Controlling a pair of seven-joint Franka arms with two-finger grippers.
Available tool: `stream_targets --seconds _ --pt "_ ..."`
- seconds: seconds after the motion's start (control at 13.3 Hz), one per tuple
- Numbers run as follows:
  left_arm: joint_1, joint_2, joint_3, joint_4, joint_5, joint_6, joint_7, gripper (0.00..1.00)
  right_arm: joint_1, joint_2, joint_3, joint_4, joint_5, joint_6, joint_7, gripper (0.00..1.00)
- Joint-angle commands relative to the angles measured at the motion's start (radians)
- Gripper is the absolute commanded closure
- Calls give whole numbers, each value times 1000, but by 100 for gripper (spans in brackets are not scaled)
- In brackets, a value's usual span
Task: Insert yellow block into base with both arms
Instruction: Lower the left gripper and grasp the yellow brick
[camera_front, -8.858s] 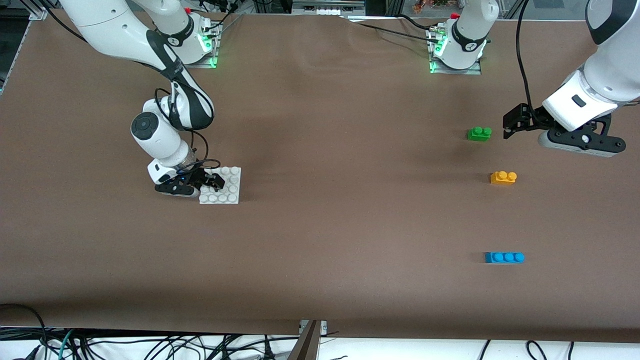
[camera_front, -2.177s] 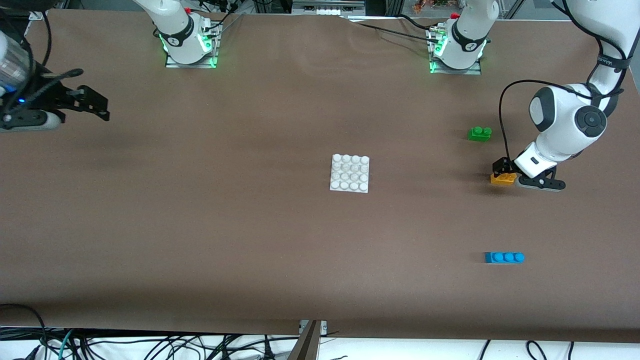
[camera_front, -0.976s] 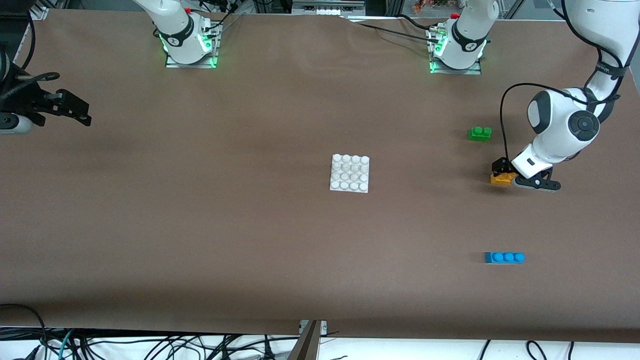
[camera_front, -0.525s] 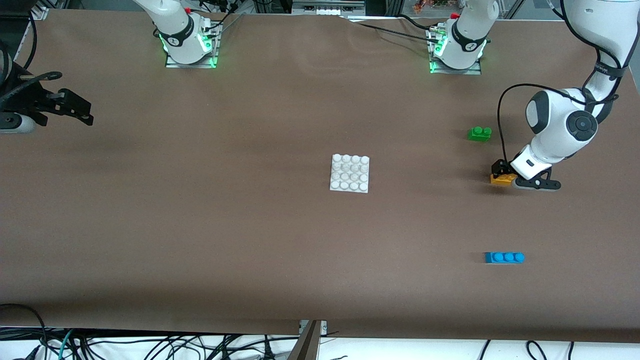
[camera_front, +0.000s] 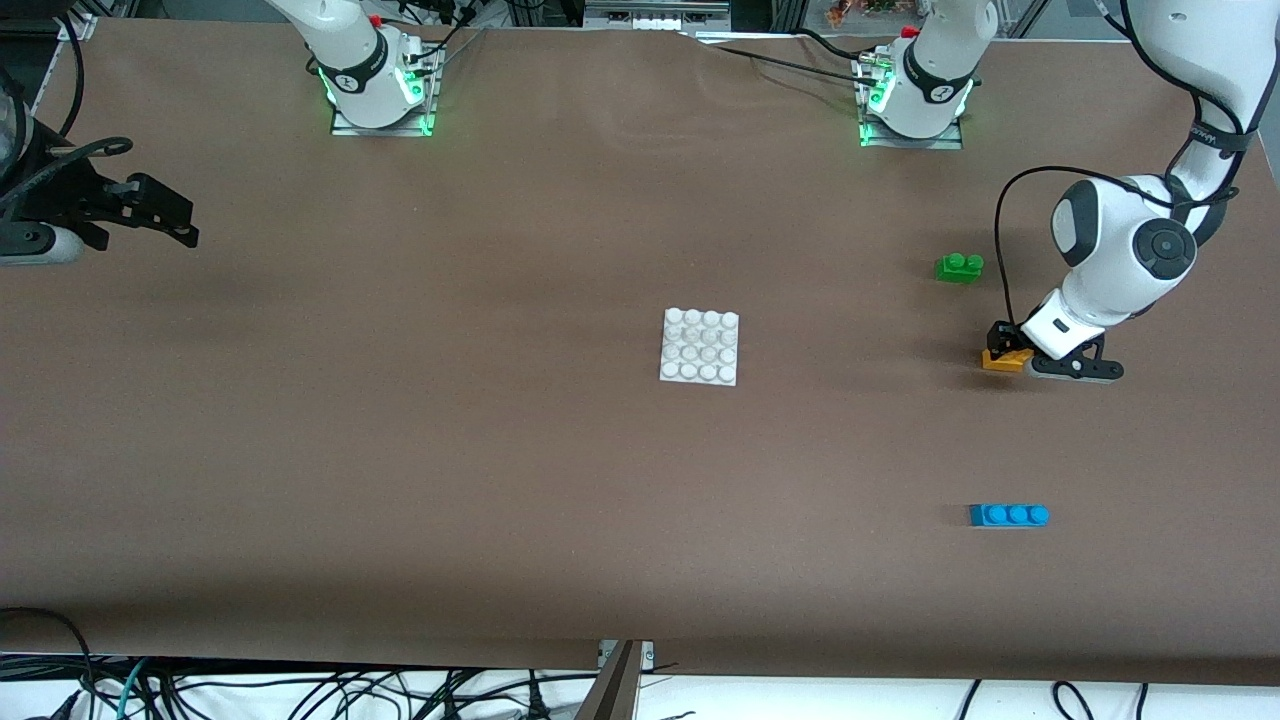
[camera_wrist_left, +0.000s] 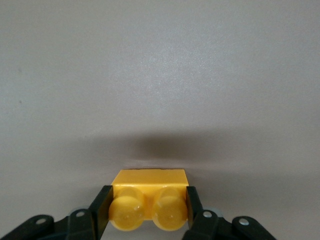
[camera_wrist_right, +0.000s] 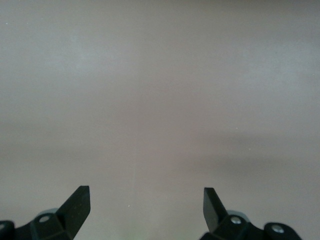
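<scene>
The yellow block (camera_front: 1003, 361) lies on the table near the left arm's end. My left gripper (camera_front: 1005, 343) is down on it, shut on its two ends. In the left wrist view the block (camera_wrist_left: 149, 205) sits between the black fingers (camera_wrist_left: 102, 210), studs toward the camera. The white base (camera_front: 700, 346) lies flat at the table's middle, apart from both grippers. My right gripper (camera_front: 165, 220) hangs open and empty over the right arm's end of the table; its wrist view (camera_wrist_right: 146, 200) shows only bare table.
A green two-stud brick (camera_front: 958, 267) lies farther from the front camera than the yellow block. A blue three-stud brick (camera_front: 1009, 515) lies nearer to the camera. The arm bases (camera_front: 380, 90) stand along the table's back edge.
The right arm moved the base to the table's middle, let go and drew back to its end. My left gripper came down and shut on the yellow block; lately little has moved.
</scene>
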Motion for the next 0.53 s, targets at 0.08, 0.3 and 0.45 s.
stream_targets --seconds 0.08,0.3,0.45 --pt "8 -41 -15 -2 24 -22 -16 77 -1 1 -2 26 21 -26 -15 0" --pt "8 -114 -87 42 24 -165 -22 78 -1 1 -2 26 21 -26 -16 0" --pt "8 -134 -149 117 19 -295 -51 77 -1 1 -2 26 21 -26 -16 0"
